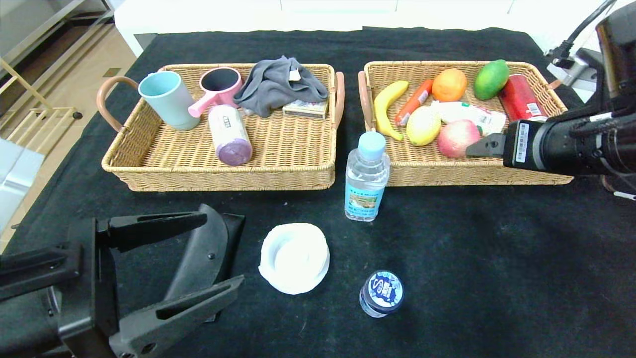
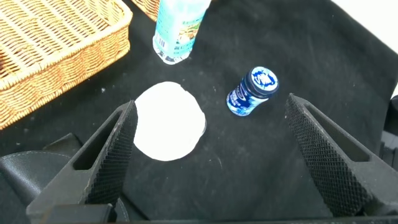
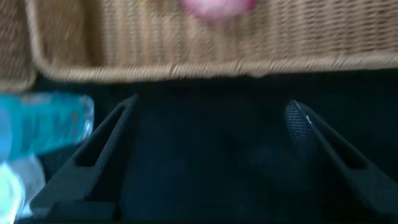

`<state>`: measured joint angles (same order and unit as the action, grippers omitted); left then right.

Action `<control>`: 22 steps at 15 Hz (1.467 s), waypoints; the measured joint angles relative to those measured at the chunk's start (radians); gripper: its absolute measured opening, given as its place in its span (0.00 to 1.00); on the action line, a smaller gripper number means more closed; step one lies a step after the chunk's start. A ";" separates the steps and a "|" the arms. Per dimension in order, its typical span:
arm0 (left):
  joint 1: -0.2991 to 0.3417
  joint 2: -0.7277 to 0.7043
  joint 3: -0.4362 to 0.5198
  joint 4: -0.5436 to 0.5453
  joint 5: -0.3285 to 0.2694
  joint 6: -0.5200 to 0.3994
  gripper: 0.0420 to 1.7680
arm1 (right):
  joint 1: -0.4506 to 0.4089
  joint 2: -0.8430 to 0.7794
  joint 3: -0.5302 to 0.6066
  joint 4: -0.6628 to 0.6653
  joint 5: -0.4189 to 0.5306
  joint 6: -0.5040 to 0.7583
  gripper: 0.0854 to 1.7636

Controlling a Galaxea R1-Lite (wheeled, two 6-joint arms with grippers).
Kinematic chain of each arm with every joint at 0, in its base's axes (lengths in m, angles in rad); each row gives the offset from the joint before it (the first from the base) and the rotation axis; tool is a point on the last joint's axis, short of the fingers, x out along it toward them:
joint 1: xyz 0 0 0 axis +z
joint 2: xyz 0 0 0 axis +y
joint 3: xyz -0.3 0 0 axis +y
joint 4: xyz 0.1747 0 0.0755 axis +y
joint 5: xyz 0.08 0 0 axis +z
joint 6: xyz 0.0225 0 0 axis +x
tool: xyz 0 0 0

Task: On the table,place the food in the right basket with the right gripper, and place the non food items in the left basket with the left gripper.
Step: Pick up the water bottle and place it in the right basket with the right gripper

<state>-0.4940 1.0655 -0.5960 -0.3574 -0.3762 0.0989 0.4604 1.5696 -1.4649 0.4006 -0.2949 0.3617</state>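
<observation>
Peach (image 1: 457, 137) and lemon (image 1: 423, 126) lie in the right basket (image 1: 497, 175), with the right gripper (image 1: 484, 146) at the peach's 3 o'clock, fingers spread and empty, while the left gripper (image 1: 191, 258), fingers spread wide, hangs over the glasses case (image 1: 206, 253) at 9 o'clock of the white dish (image 1: 294, 257).

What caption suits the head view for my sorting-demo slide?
Open right gripper beside the peach in the right basket; water bottle, white dish, small bottle wait on the table.
</observation>
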 joint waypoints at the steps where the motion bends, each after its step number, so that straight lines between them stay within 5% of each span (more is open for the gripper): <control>1: 0.000 0.001 0.002 0.001 0.000 0.002 0.97 | 0.029 -0.037 0.062 -0.033 0.011 -0.013 0.95; 5: 0.000 0.004 0.005 0.000 0.001 0.004 0.97 | 0.181 -0.155 0.256 -0.136 0.020 -0.061 0.96; 11: 0.000 0.006 0.001 -0.002 0.005 0.003 0.97 | 0.336 -0.195 0.380 -0.294 0.009 -0.115 0.96; 22: 0.040 0.003 -0.010 -0.004 0.005 0.004 0.97 | 0.565 0.031 0.327 -0.507 -0.292 -0.119 0.96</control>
<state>-0.4536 1.0683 -0.6055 -0.3613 -0.3713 0.1030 1.0251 1.6011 -1.1381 -0.1062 -0.5872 0.2423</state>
